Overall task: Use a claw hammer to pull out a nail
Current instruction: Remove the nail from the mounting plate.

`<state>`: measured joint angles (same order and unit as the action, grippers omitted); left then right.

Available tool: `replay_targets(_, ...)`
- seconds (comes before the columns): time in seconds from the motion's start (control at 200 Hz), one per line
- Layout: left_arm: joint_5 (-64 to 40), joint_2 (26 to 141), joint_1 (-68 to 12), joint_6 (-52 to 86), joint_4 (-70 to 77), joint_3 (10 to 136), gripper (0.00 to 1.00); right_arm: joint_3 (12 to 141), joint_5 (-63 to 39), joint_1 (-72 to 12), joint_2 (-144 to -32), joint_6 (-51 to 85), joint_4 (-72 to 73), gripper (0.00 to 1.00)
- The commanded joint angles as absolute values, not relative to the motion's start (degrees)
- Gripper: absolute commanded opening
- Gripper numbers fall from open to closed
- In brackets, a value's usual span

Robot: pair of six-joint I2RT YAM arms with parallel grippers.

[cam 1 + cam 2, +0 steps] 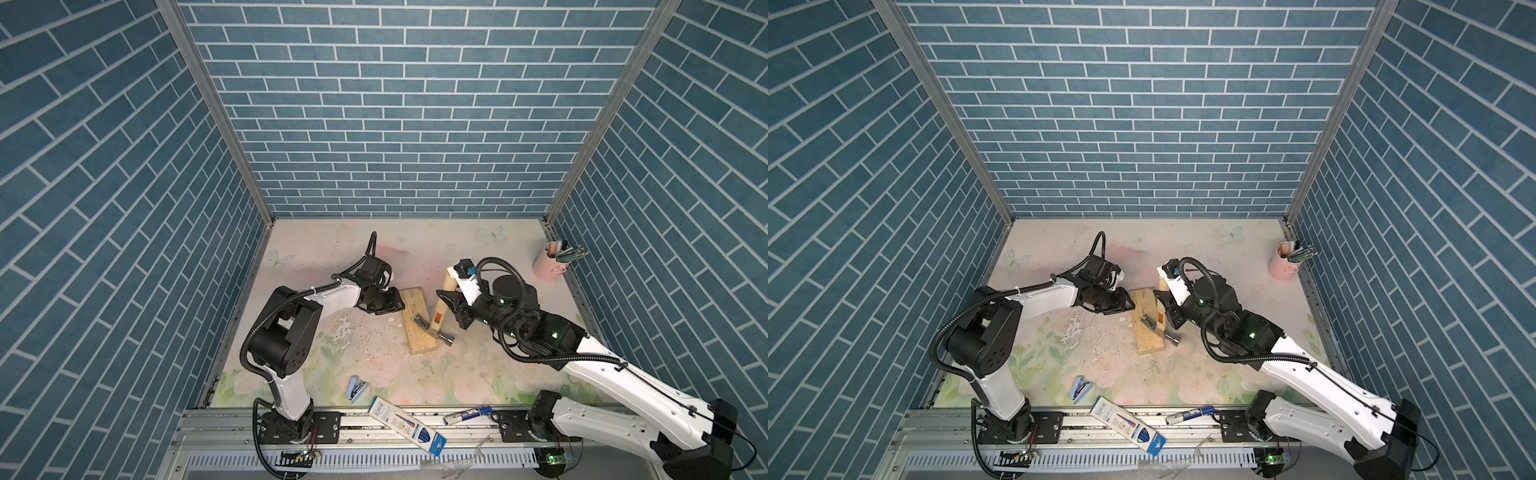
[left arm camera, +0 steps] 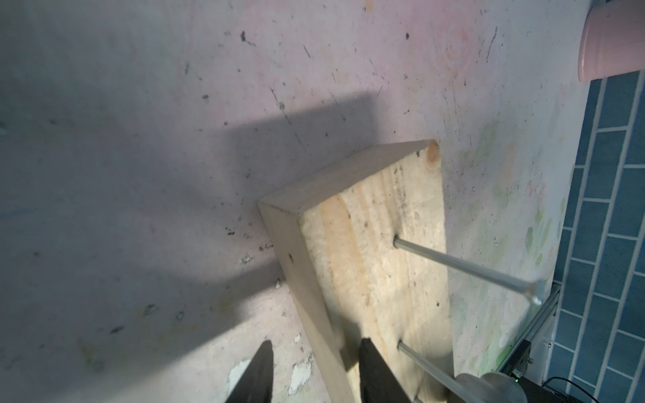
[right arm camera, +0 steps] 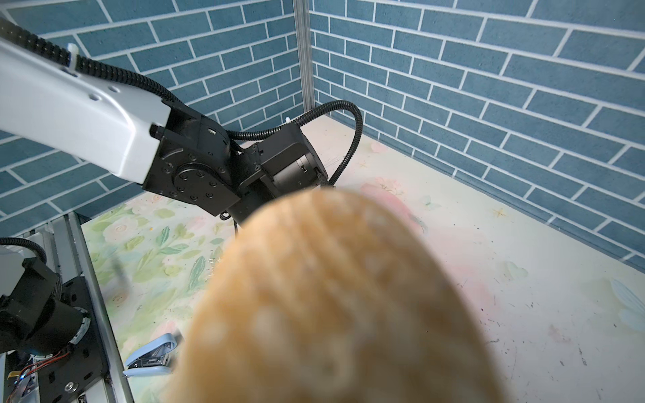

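Across block [image 1: 411, 303] R edge, hammer [image 1: 439, 312] in R claw [image 1: 453, 309].

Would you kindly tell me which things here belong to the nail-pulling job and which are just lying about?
In the job: claw hammer, held in the right claw; wooden plank; nails standing in it; left claw at the plank's edge.
Lying about: blue stapler; pink pen cup; pen box; marker.

claw hammer [image 1: 437, 314] head on block [image 1: 422, 343] mid-table | cup [image 1: 549, 266] far right | stapler [image 1: 358, 388] front
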<state>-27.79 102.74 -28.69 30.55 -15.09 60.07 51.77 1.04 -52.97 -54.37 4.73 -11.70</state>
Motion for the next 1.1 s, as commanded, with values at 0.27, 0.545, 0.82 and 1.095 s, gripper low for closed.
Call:
replay_targets(0.27, -23.6, 103.7, -29.5, 31.0, -20.0, 57.5, 0.41, 47.8, 0.0, -52.9, -51.4, 6.8, -9.6, 0.0)
replay_targets(0.545, -23.1, 103.4, -29.6, 31.2, -20.6, 57.3, 0.41, 45.5, 0.3, -53.0, -49.6, 6.7, -8.7, 0.0)
replay_targets(0.82, -22.8, 103.2, -29.7, 31.7, -21.0, 57.1, 0.41, 43.0, 0.8, -53.1, -48.1, 6.9, -7.1, 0.0)
replay_targets(1.095, -22.5, 103.1, -29.9, 32.0, -21.1, 57.0, 0.41, 40.8, 1.7, -53.3, -46.8, 7.0, -5.5, 0.0)
